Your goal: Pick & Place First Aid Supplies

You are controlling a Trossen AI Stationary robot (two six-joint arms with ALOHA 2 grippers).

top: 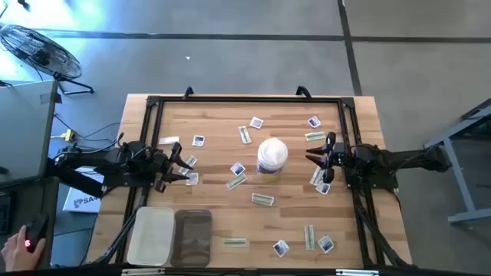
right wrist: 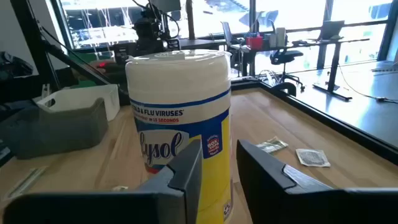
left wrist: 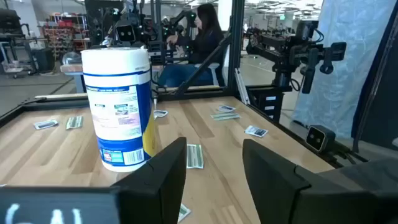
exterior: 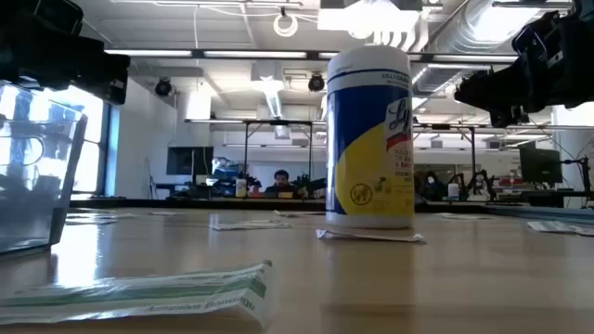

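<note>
1. Counting in the high view: about eight square white packets with blue print (top: 199,140) and about nine narrow pale strips (top: 262,199) lie loose on the counter (top: 222,115); the tally is rough, since some sit under the arms.
2. They spread all round the centre: a cluster from 11 to 1 o'clock, more at 3 o'clock, and a group at 5 o'clock by the near edge.
3. One canister (top: 271,158) stands upright at the centre: a cylinder with a white lid and a blue-and-yellow label.
4. Two rectangular bins sit at 7 o'clock, touching side by side: a white bin (top: 151,234) and a grey bin (top: 192,236), both smooth plastic.
5. The counter is pale wood planks inside a black frame.
6. The left pincer (top: 182,168) hangs at 9 o'clock, fingers parted and empty, pointing toward the canister.
7. The right pincer (top: 316,159) hangs at 3 o'clock, just beside the canister, fingers parted, holding nothing.
</note>
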